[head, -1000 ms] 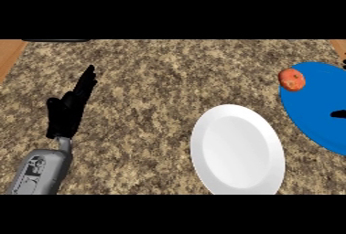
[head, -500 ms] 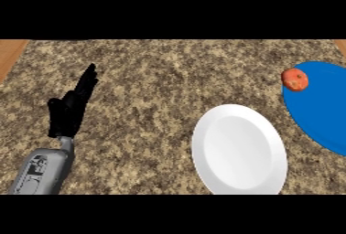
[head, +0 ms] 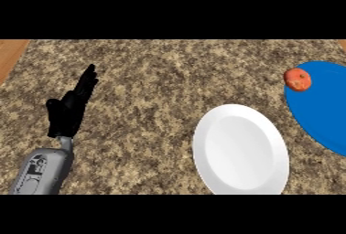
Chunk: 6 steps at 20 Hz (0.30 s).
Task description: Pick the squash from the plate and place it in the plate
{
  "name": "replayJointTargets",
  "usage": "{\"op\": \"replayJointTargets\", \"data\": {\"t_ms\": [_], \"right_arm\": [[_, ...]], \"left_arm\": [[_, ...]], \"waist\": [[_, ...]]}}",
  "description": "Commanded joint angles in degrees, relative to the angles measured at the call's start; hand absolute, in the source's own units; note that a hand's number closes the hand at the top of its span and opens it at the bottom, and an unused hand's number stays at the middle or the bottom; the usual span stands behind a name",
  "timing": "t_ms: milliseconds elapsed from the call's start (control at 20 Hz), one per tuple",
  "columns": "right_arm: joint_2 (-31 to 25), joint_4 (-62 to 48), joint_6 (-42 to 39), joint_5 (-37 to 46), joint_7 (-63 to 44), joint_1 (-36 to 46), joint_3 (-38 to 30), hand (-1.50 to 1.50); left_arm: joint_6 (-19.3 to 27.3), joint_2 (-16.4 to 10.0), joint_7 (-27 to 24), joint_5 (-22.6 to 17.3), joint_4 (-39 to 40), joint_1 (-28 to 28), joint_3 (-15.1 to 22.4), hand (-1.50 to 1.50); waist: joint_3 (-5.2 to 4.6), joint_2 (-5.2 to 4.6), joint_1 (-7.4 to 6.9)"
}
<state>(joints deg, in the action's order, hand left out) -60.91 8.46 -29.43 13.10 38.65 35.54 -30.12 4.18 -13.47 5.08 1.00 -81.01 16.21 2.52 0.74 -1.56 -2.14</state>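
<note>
Near the counter's far right corner the squash (head: 298, 78) is sitting on the blue plate's (head: 324, 114) rim, lying far right of the left hand (head: 65, 114), which is resting with fingers straight and released by the left edge.

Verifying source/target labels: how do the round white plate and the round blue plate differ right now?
The round white plate is bare; the round blue plate carries the orange-red squash near its upper left rim. The white plate shows almost whole, low in the view; the blue plate is cut by the right edge. Both lie flat on the speckled stone counter.
</note>
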Motion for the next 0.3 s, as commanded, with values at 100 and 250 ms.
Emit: {"op": "replayJointTargets", "data": {"t_ms": [100, 250], "right_arm": [[-1.09, 0.13, -7.26, -0.99, 4.75, -2.12, -0.73, -1.5], [-0.56, 0.11, -6.79, -1.48, 5.48, -4.03, -1.12, -1.5]], "left_arm": [[-0.14, 0.54, -0.66, 0.06, 1.34, 0.74, 0.07, 0.0], [0.46, 1.01, 0.65, 0.03, -0.74, -0.08, 0.38, 0.0]], "waist": [[0.14, -0.24, 0.31], [0.28, 0.11, -0.06]]}}
